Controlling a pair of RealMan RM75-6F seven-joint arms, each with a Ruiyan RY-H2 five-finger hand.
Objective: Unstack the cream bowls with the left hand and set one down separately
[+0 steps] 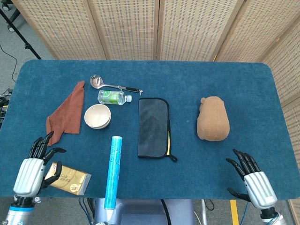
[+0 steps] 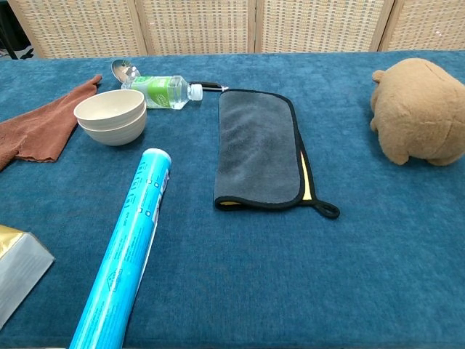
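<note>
Our left hand [image 1: 30, 172] holds nothing, fingers [image 1: 40, 146] spread; the stacked cream bowls [image 1: 97, 116] sit ahead and to the right of them, far nearer than our right hand [image 1: 253, 183].

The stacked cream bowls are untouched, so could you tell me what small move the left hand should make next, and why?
Probably reach the left hand forward and slightly right toward the stacked cream bowls. It hovers open at the near table edge, beside the gold foil packet, holding nothing, and the bowls sit nested beyond it.
</note>
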